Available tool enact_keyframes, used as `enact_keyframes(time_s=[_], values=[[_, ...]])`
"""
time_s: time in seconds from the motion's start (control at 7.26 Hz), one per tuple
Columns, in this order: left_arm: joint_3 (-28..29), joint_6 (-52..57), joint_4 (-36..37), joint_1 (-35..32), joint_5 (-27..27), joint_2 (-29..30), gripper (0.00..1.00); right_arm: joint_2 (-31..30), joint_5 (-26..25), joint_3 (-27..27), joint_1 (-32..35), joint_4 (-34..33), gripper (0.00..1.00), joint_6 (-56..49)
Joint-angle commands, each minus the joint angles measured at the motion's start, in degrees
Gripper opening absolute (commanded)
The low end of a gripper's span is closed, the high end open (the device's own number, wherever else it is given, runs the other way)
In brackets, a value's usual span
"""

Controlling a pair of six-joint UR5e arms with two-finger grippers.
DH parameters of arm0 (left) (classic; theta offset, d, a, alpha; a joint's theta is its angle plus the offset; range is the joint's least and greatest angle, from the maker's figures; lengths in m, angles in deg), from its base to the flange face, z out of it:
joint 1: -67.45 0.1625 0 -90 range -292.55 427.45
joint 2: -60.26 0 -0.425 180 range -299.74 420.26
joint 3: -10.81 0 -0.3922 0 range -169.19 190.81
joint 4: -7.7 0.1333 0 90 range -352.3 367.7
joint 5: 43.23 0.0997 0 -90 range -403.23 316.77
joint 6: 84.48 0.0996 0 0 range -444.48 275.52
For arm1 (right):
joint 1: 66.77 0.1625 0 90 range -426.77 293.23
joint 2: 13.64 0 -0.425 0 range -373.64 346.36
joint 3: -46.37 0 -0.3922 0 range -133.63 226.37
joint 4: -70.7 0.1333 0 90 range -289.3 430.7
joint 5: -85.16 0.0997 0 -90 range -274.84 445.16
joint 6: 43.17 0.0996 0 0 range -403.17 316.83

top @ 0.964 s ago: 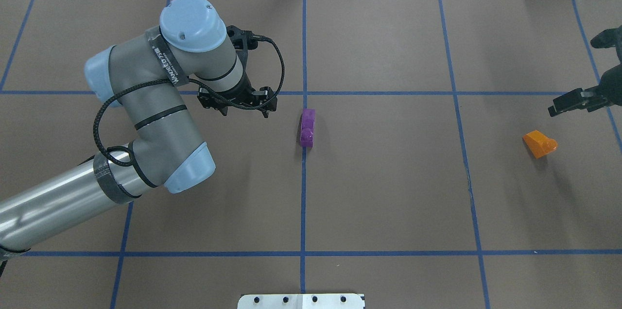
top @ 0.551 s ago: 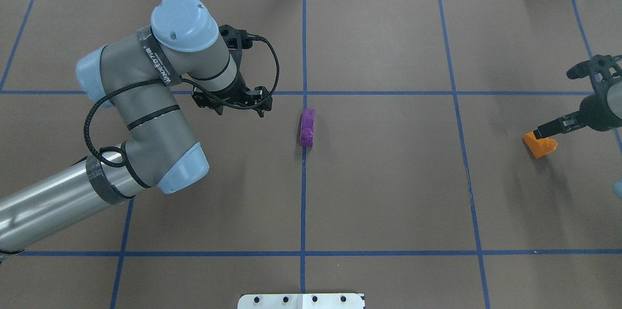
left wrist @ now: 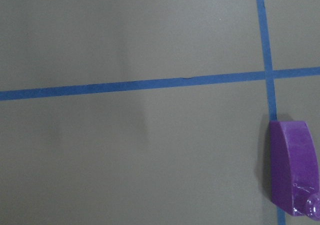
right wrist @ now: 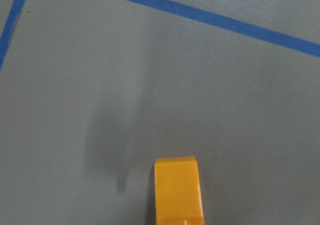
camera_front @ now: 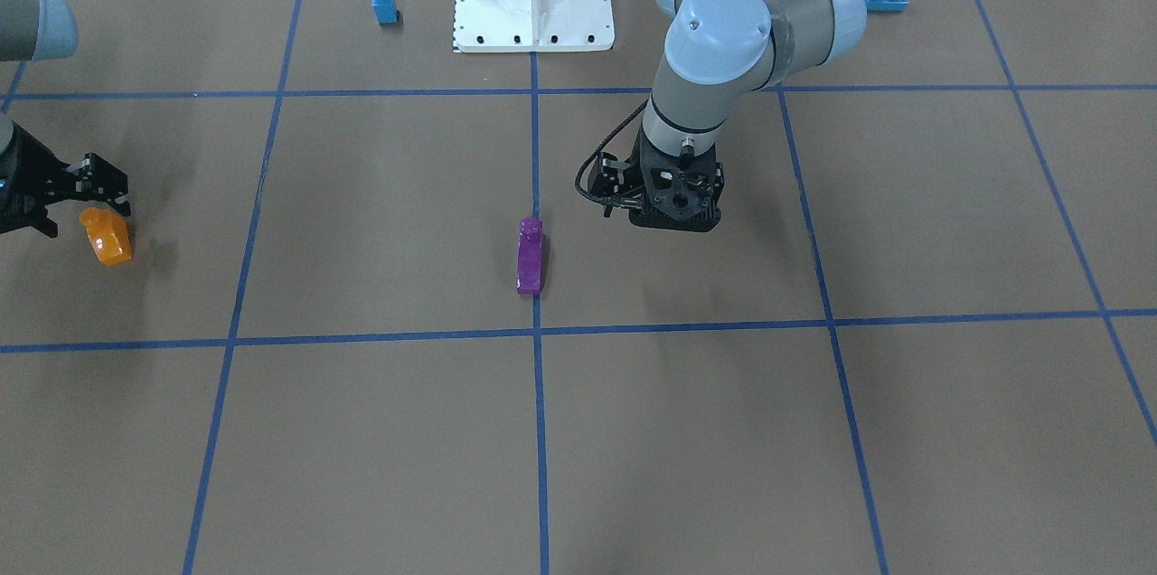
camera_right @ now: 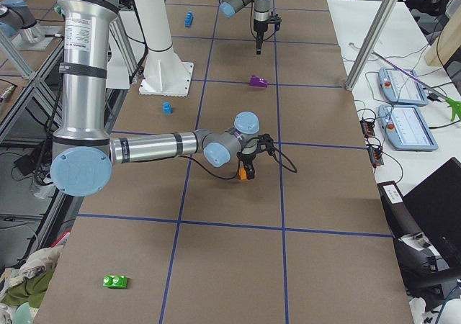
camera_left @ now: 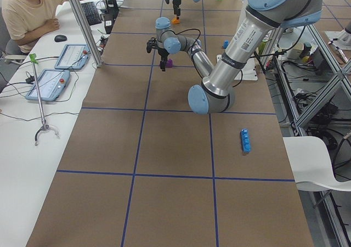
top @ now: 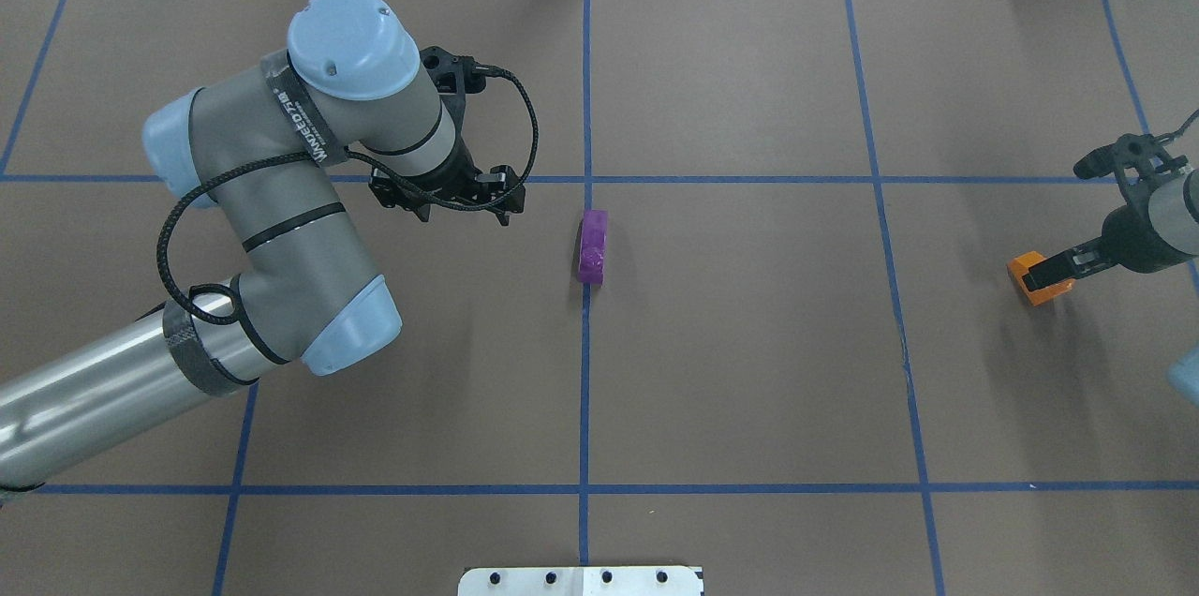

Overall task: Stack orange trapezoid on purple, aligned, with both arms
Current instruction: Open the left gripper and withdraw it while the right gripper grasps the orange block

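Orange trapezoid lies directly beneath the right fingers.

right claw hides orange trapezoid partly; purple edge-cropped

My left arm is grey, capped light blue; my left gripper and right gripper are black. The table is brown with a blue tape grid. The orange brick is glossy, the purple brick dark.
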Motion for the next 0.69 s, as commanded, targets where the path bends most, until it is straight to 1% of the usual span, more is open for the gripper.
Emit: enact_keyframes(time_s=[0.0,0.28,0.41,0.55], values=[[-0.1,-0.1,0.0,0.0,0.0,0.0,1.00,0.0,0.1,-0.7,-1.0,0.0,0.70,-0.1],[-0.1,-0.1,0.1,0.0,0.1,0.0,1.00,-0.6,0.2,-0.7,-1.1,0.0,0.10,-0.6],[-0.1,-0.1,0.0,-0.1,0.1,0.0,1.00,-0.7,0.5,-0.7,-1.0,0.0,0.00,-1.4],[-0.2,0.6,0.0,-1.3,-0.3,-0.2,1.00,-0.2,1.0,0.1,-0.9,0.0,0.00,-1.0]])
